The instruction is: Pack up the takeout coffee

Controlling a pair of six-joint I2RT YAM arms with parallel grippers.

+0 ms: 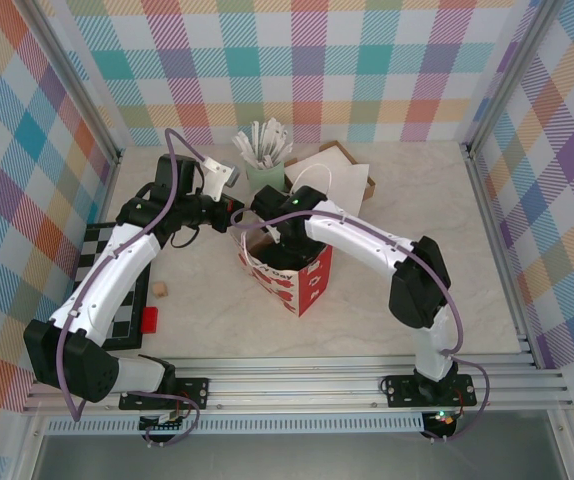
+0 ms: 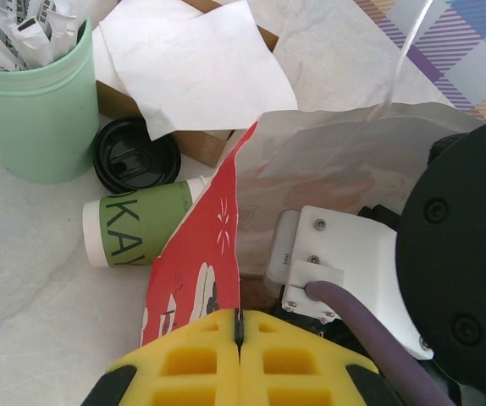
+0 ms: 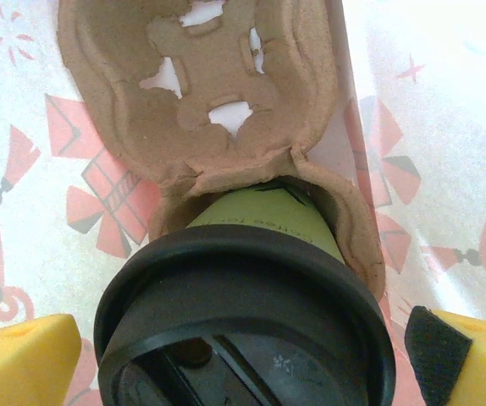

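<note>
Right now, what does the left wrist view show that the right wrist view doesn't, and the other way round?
Left wrist: the left gripper pinched shut on the red edge of the bag, a mint cup of sticks, a green cup lying on its side, a black lid beside it, napkins. Right wrist: the open right gripper flanking the lidded coffee, seated in a pulp carrier. Both: the bag.

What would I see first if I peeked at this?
The red-and-white paper bag stands mid-table, its edge pinched by the left gripper. Inside it, the takeout coffee sits in a cardboard carrier, with the open right gripper on either side of its black lid.
</note>
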